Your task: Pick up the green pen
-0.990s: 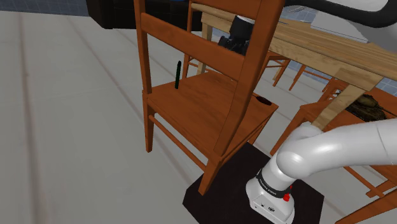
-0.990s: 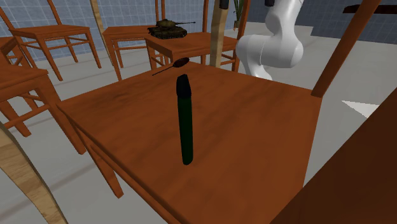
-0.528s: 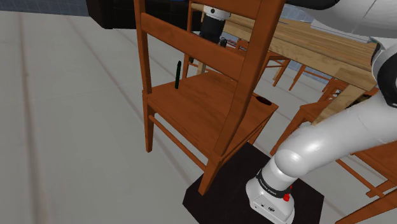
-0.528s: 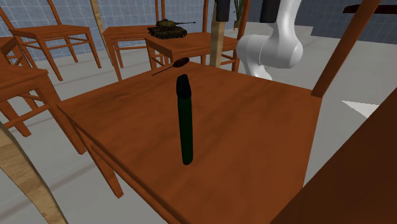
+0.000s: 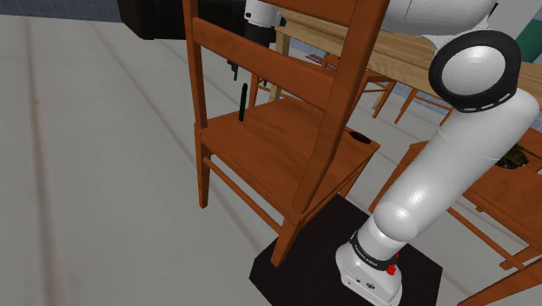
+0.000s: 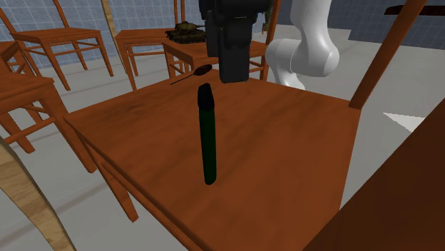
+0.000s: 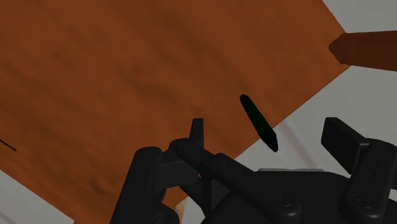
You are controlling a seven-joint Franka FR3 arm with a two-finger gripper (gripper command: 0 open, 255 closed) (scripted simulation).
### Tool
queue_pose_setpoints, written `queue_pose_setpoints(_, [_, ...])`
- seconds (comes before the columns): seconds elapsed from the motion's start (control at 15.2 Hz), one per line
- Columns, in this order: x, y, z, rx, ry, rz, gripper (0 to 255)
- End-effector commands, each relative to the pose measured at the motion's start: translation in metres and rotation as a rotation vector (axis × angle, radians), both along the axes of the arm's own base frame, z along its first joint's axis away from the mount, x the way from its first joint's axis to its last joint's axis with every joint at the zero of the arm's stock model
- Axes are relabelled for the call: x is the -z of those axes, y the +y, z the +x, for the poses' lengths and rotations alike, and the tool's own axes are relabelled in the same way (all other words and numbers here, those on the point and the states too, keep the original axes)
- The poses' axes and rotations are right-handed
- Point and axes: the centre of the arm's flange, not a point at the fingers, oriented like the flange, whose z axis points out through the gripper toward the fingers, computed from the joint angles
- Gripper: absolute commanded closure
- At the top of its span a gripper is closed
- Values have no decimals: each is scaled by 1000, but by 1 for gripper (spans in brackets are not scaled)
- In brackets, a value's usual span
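The green pen [image 5: 241, 102] [image 6: 207, 135] is dark green with a black cap and stands upright on the wooden chair seat [image 5: 287, 143] [image 6: 292, 142], close to one edge. My black gripper [image 5: 234, 67] [image 6: 234, 71] hangs above the seat, just behind the chair's back rail and slightly above the pen's top. In the wrist view the gripper [image 7: 267, 127] is open. The pen [image 7: 254, 118] shows between and beyond its two fingers, and neither finger touches it.
The chair's back rail and posts [image 5: 261, 56] rise close beside the gripper. A thin dark tool [image 6: 191, 74] lies at the seat's far edge. More wooden chairs stand around, one carrying a toy tank [image 6: 187, 32]. A wooden table [image 5: 417, 52] stands behind.
The arm has swung toward the shoulder view's left, bringing the gripper from over the table to above the chair seat near the pen. The pen has not moved.
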Motion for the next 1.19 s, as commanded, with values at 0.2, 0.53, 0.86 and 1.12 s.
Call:
queue_pose_setpoints(0.2, [22, -5, 27, 87, 22, 5, 0])
queue_pose_setpoints(0.53, [47, -5, 27, 87, 22, 5, 0])
queue_pose_setpoints(0.86, [47, -5, 27, 87, 22, 5, 255])
queue_pose_setpoints(1.12, [47, -5, 27, 87, 22, 5, 255])
